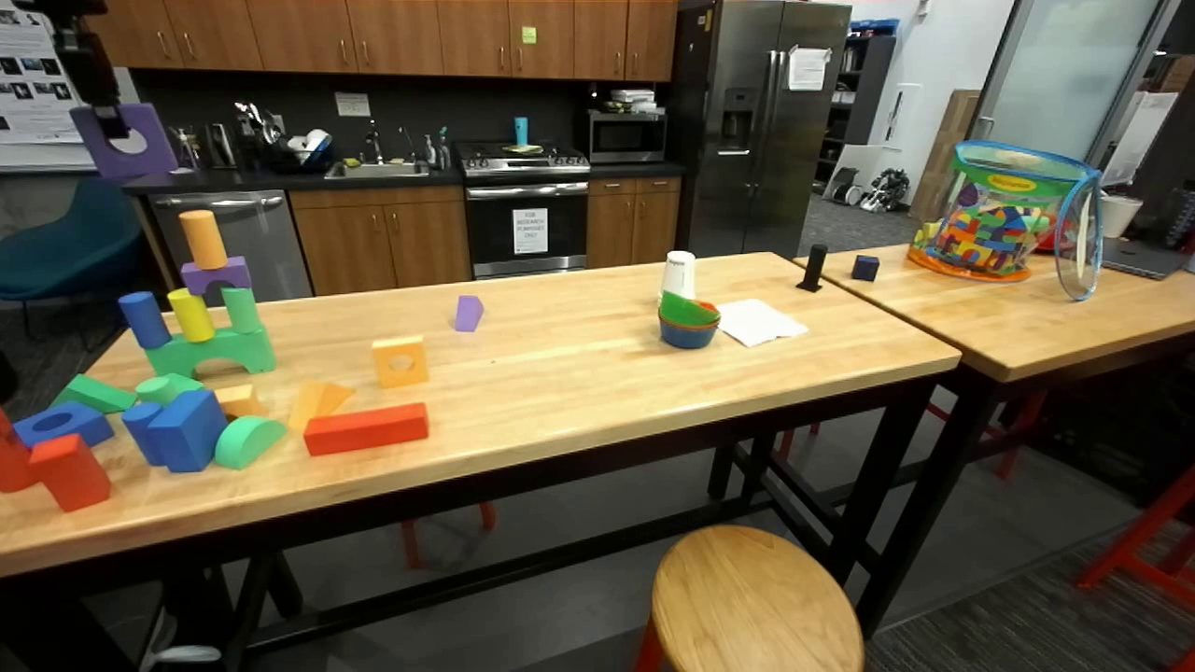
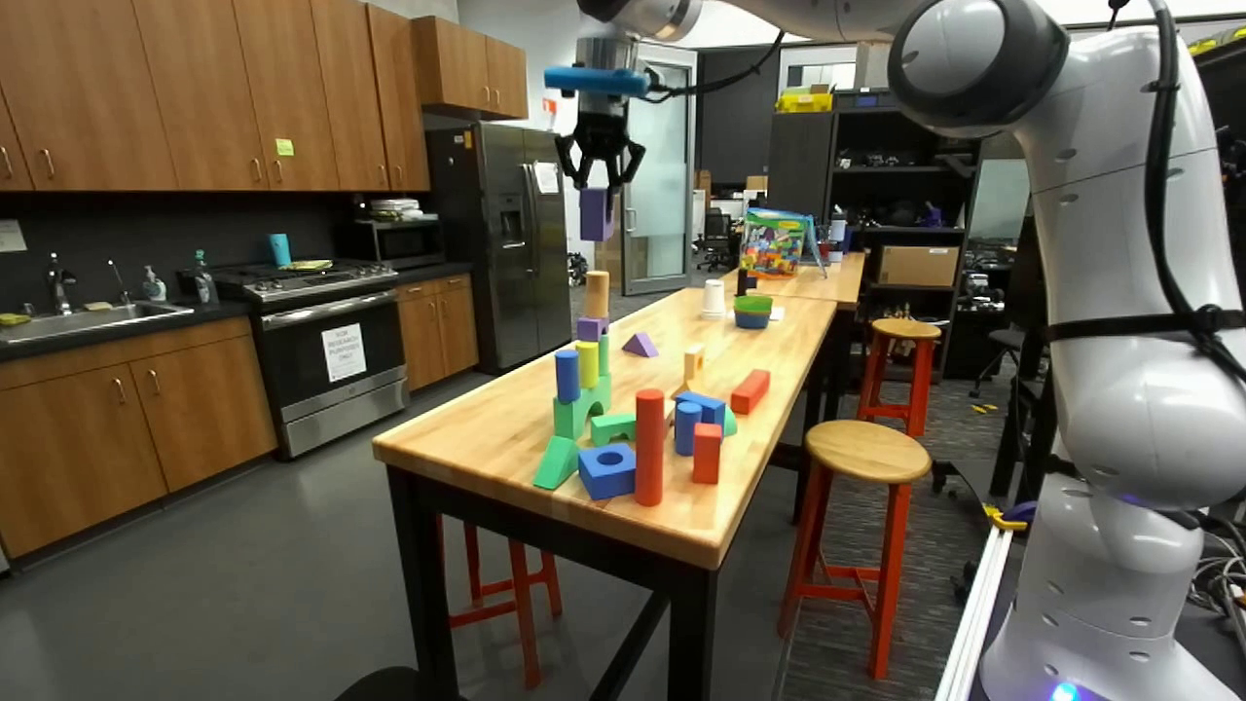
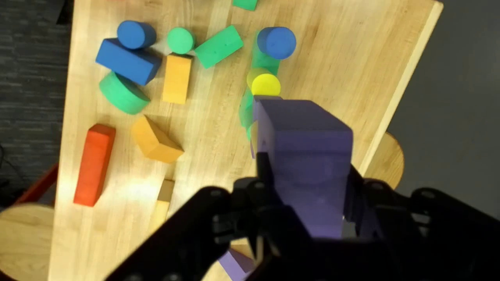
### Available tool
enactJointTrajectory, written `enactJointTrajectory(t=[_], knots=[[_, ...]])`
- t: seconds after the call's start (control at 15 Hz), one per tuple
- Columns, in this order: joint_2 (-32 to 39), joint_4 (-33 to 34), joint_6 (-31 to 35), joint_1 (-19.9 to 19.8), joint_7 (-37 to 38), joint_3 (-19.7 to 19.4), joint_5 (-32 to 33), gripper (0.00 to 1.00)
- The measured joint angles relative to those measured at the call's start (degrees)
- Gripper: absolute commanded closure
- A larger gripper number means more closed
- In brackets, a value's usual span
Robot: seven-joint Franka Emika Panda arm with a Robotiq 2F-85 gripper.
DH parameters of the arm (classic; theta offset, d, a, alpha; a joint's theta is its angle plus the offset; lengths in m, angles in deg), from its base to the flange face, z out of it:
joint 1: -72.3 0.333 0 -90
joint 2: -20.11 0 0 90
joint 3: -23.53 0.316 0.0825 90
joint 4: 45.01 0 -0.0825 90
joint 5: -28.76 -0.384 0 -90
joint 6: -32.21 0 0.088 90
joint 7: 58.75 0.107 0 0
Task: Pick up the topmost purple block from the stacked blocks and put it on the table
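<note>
Gripper (image 3: 308, 166), nearest the wrist camera: pinching the purple block (image 2: 592, 216) from two sides. Purple block is suspended above the stacked blocks (image 1: 213, 343), visibly apart from them in both exterior views. Stacked blocks stand on the table (image 1: 560, 373), an orange cylinder (image 1: 203, 240) uppermost. Near the stacked blocks lie a green wedge (image 2: 556, 463) and a blue block with a hole (image 2: 596, 480); a red bar (image 1: 366, 430) lies farther off.

The table (image 1: 560, 373) is smooth, pale wood with a soft sheen. The topmost purple block (image 3: 312, 156) and the stacked blocks (image 1: 191, 314) look smooth and matt, like foam. The robot arm's casing (image 2: 1110, 253) is glossy and plastic-looking; the refrigerator (image 1: 794, 168) is shiny metal, the cabinets (image 2: 195, 88) grained wood, the white sheet (image 1: 760, 322) matt paper.
</note>
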Motion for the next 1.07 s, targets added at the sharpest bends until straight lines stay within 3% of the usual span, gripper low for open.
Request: enactJointTrajectory(t=[0.33,0.53,0.73,0.8,1.07], knots=[[-4.06,-7.47,0.57,-2.84,-11.95,-0.64,1.06,0.85],[-6.78,-15.05,2.07,-4.91,-17.07,-1.15,-0.46,0.85],[-9.97,-24.46,4.60,-6.06,-27.57,-1.65,-2.92,0.85],[-11.00,-27.51,5.40,-5.86,-29.97,-2.28,-3.17,0.60],[-12.69,-32.67,5.64,-5.49,-30.78,-3.36,-4.34,0.60]])
